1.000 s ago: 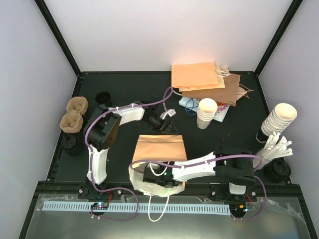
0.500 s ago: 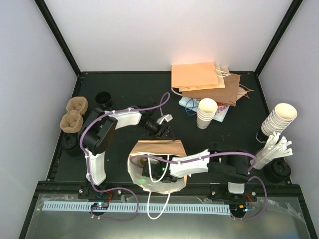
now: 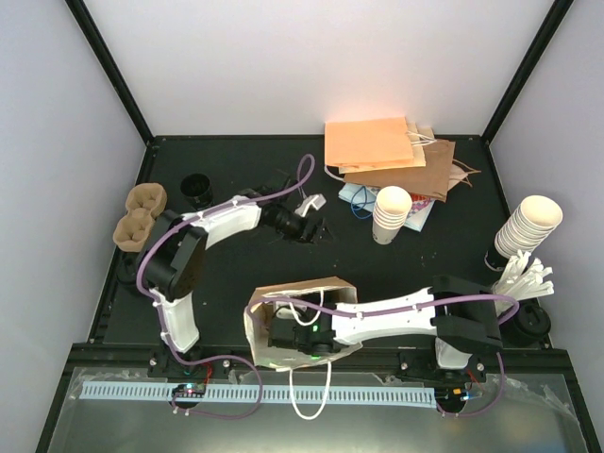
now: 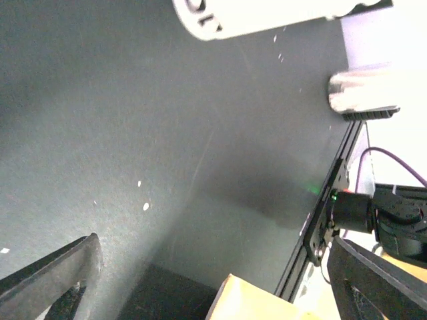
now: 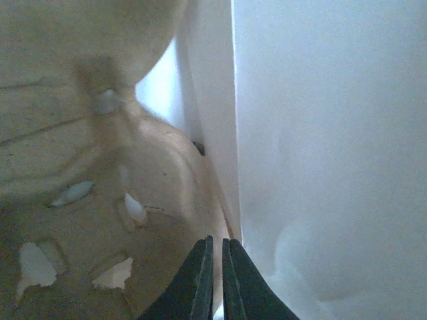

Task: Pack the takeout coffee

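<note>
Black table, white walls. My right gripper is buried in the paper bag at the near edge. The wrist view shows a brown pulp carrier beside the white bag wall, and the tips are almost together on nothing I can see. The left gripper hangs mid-table, spread wide, empty. A black cylinder stands far left, outside the bag.

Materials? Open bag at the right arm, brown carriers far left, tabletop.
Open bag: paper, matte tan outside, white inside; it creases and stands. Brown carriers: likely moulded pulp, dull, rounded wells. Tabletop: dark matte sheet with pale specks; plastic or painted metal, cannot tell.
</note>
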Available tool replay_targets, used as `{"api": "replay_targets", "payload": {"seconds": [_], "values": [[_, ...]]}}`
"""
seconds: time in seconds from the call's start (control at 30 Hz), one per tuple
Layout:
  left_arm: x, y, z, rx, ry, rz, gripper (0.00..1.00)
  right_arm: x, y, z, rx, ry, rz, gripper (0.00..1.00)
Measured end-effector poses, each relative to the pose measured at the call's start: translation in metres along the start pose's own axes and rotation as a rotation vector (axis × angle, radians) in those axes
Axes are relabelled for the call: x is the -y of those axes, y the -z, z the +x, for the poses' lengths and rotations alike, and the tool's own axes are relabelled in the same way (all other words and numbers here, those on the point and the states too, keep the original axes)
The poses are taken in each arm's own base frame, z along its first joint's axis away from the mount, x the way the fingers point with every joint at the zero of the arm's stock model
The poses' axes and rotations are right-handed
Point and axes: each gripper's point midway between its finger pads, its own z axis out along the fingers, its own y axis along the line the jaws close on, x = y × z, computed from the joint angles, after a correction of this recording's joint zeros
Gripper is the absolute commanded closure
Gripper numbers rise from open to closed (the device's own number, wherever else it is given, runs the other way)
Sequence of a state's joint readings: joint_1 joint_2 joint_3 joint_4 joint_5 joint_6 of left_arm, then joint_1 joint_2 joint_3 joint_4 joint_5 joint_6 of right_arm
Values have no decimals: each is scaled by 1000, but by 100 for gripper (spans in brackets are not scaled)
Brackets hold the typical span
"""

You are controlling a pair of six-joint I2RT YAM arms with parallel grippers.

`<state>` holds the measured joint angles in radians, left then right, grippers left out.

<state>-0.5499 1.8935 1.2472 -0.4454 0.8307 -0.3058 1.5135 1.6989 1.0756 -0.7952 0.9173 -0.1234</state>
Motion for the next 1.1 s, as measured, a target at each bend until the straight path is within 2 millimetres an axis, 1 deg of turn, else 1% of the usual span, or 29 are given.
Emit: {"api": "replay_targets", "payload": {"seconds": [0.1, 0.2, 0.27, 0.4, 0.47, 0.57, 0.63, 0.7, 0.77, 0.93, 1.0, 1.1], "values": [[16, 23, -17, 72, -45, -16, 1, -4, 3, 5, -6, 15, -38, 91], [34, 51, -30, 158, -97, -35, 1, -2, 12, 4, 13, 13, -93, 91], [53, 77, -38, 235, -149, -51, 1, 3, 22, -2, 45, -2, -129, 91], [88, 123, -43, 369, -239, -92, 1, 16, 41, -15, 116, -35, -197, 91], [103, 144, -41, 432, -274, -118, 1, 19, 45, -17, 132, -42, -218, 91], [120, 174, -29, 518, -316, -156, 2, 21, 46, -16, 134, -35, -232, 91], [129, 192, -15, 574, -341, -177, 2, 25, 46, -15, 135, -33, -236, 91], [134, 207, 1, 619, -357, -194, 3, 33, 50, -18, 146, -37, -232, 91], [139, 220, 17, 657, -371, -209, 3, 48, 56, -24, 173, -63, -222, 91], [149, 244, 43, 723, -391, -236, 5, 91, 76, -36, 254, -153, -182, 90], [148, 249, 49, 732, -384, -257, 5, 108, 86, -38, 291, -188, -164, 88], [140, 250, 56, 721, -366, -293, 5, 135, 107, -40, 363, -251, -139, 87]]}}
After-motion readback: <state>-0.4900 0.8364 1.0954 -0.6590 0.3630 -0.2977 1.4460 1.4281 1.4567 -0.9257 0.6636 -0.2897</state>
